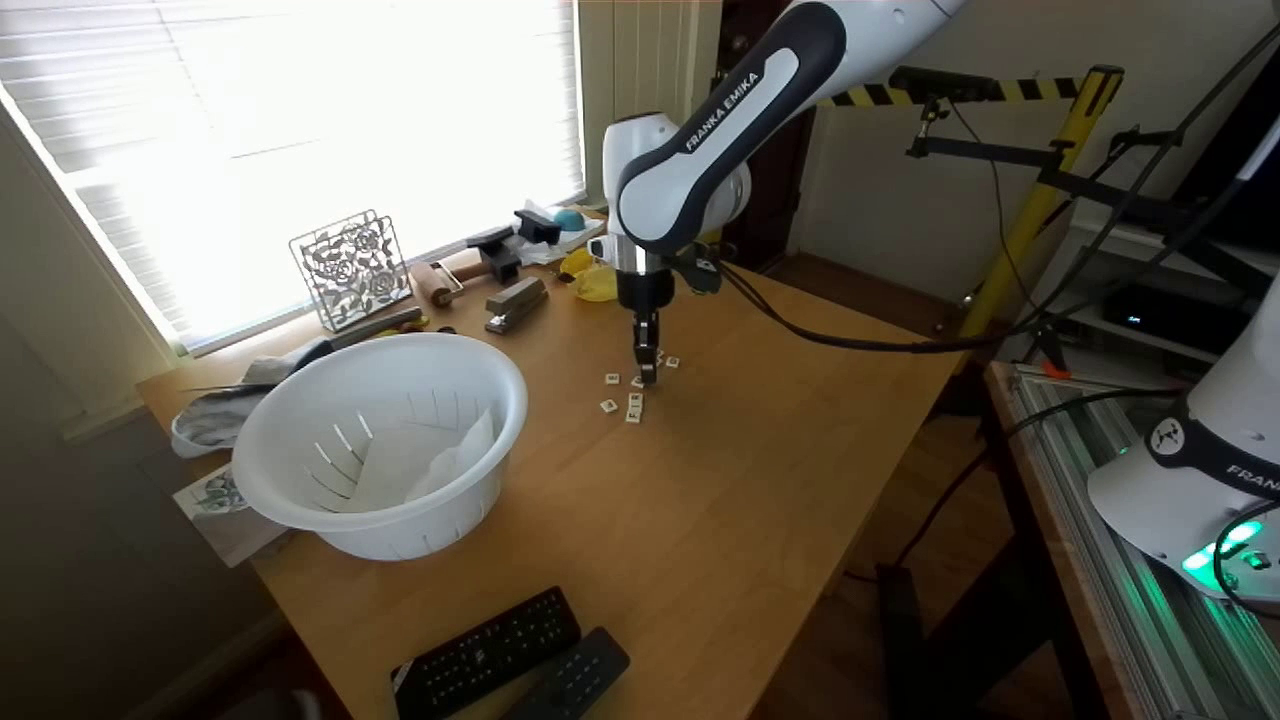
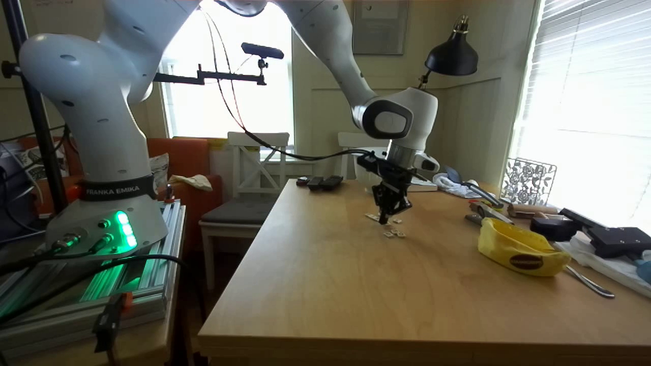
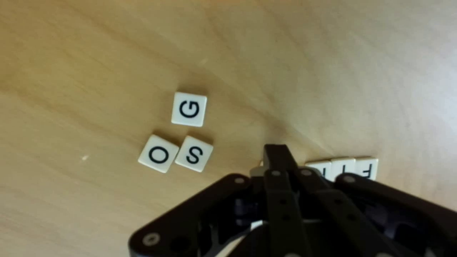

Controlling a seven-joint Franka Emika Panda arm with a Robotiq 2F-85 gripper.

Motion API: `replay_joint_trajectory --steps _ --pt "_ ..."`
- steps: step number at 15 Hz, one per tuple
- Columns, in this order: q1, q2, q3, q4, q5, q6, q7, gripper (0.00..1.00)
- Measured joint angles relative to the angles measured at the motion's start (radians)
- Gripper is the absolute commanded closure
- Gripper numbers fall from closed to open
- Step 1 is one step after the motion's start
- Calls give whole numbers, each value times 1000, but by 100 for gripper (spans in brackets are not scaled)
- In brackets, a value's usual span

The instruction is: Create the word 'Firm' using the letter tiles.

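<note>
Small white letter tiles lie on the wooden table. In the wrist view, F (image 3: 366, 167), I (image 3: 343, 168) and a third tile (image 3: 320, 167) with its letter mostly hidden touch in a row. G (image 3: 189, 109), S (image 3: 194, 154) and O (image 3: 158, 154) lie loose to the left. The row also shows in both exterior views (image 1: 634, 407) (image 2: 372, 217). My gripper (image 3: 276, 148) is shut, pointing down by the row's end, its tips at or just above the table (image 1: 648, 378). A tile edge (image 3: 261, 163) peeks out beside the fingertip. Two more tiles (image 1: 612, 379) (image 1: 609, 405) lie nearby.
A white bowl (image 1: 420, 530) stands on the table, with black remotes (image 1: 490, 655) near the table's end. A stapler (image 1: 516, 303), a metal rose-pattern holder (image 1: 352, 268) and a yellow pouch (image 2: 521, 249) line the window side. Cables (image 1: 850, 343) hang from the wrist.
</note>
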Motion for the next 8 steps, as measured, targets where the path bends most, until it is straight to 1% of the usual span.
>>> replay_joint_trajectory --steps 8 --pt "1 -1 9 0 -40 -11 -67 100"
